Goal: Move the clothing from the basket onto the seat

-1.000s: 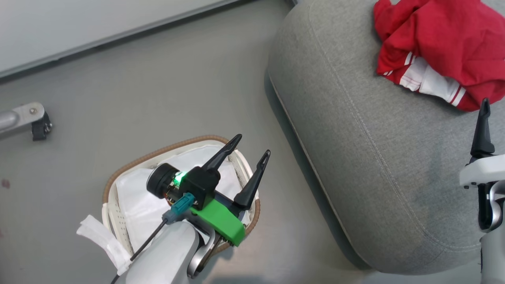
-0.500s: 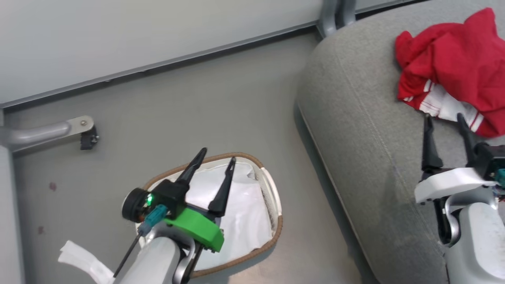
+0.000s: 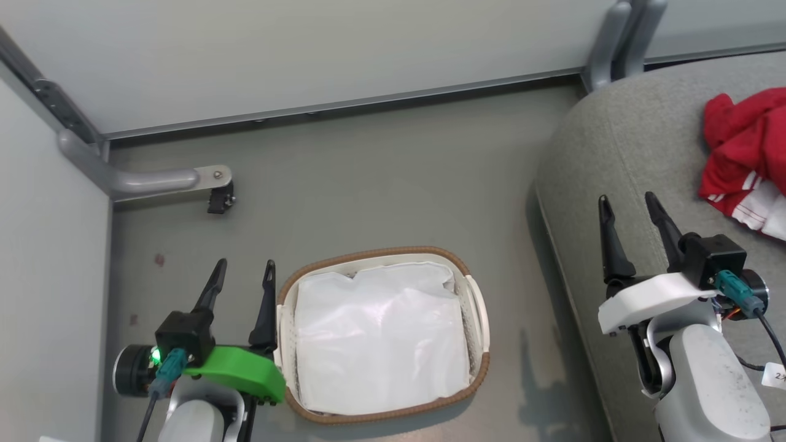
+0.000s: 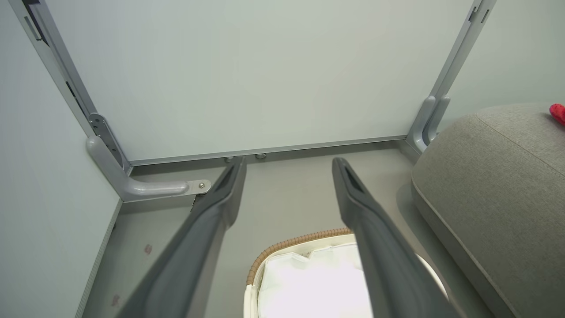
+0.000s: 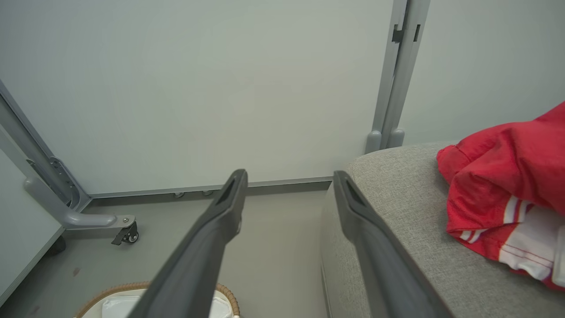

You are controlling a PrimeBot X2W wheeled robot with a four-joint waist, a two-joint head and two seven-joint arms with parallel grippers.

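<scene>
The red clothing [image 3: 746, 153] with white stripes lies crumpled on the grey seat [image 3: 632, 159] at the far right; it also shows in the right wrist view as the clothing [image 5: 507, 185] on the seat [image 5: 397, 212]. The basket [image 3: 473, 294] stands on the floor, holding only its white liner [image 3: 381, 334]. My left gripper [image 3: 243, 276] is open just left of the basket rim. Above the seat's left edge, my right gripper [image 3: 627, 207] is open with nothing in it. The basket rim [image 4: 291, 242] appears between the left fingers [image 4: 207, 221].
A pale partition wall [image 3: 307, 55] runs along the back with a grey post [image 3: 620, 43] by the seat. A grey bracket with a small caster [image 3: 218, 196] juts out at the left wall. Bare grey floor [image 3: 381, 178] lies between basket and wall.
The head camera has swung, shifting the whole picture right. My left gripper has moved off the basket to its left side. My right gripper has drawn back from the clothing.
</scene>
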